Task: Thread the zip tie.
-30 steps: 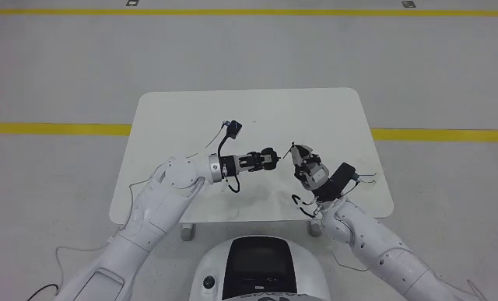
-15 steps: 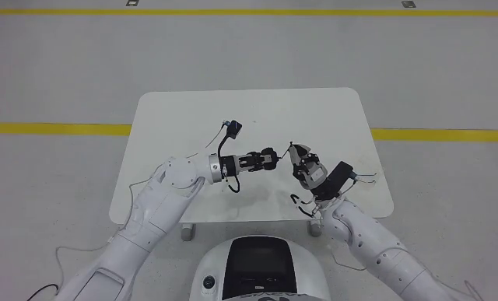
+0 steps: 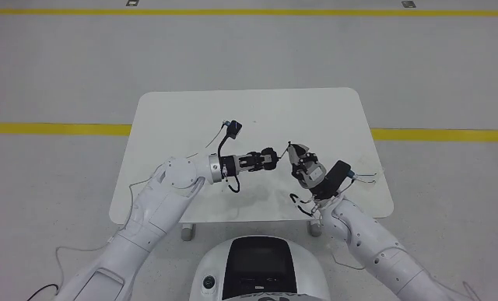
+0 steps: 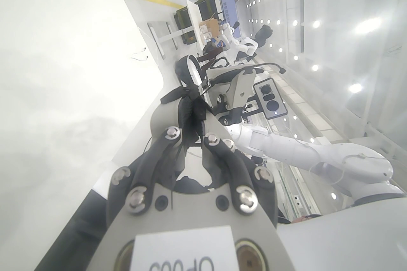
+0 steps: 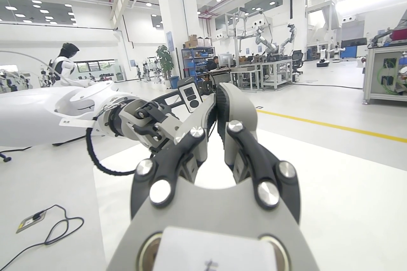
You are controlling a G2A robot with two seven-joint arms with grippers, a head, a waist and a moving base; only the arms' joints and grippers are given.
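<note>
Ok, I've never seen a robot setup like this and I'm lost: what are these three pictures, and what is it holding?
It is a two-armed robot at a white table. The top view looks down from above its arms; the other two come from a camera on each wrist. The left gripper is shut on a thin black zip tie. The right gripper is shut too, nearly tip to tip with it above the table; what it pinches is too thin to see.

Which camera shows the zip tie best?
Left wrist view: the black zip tie sits close, pinched in the left gripper. Top view: just a thin sliver. Right wrist view: hidden inside the shut right gripper.
</note>
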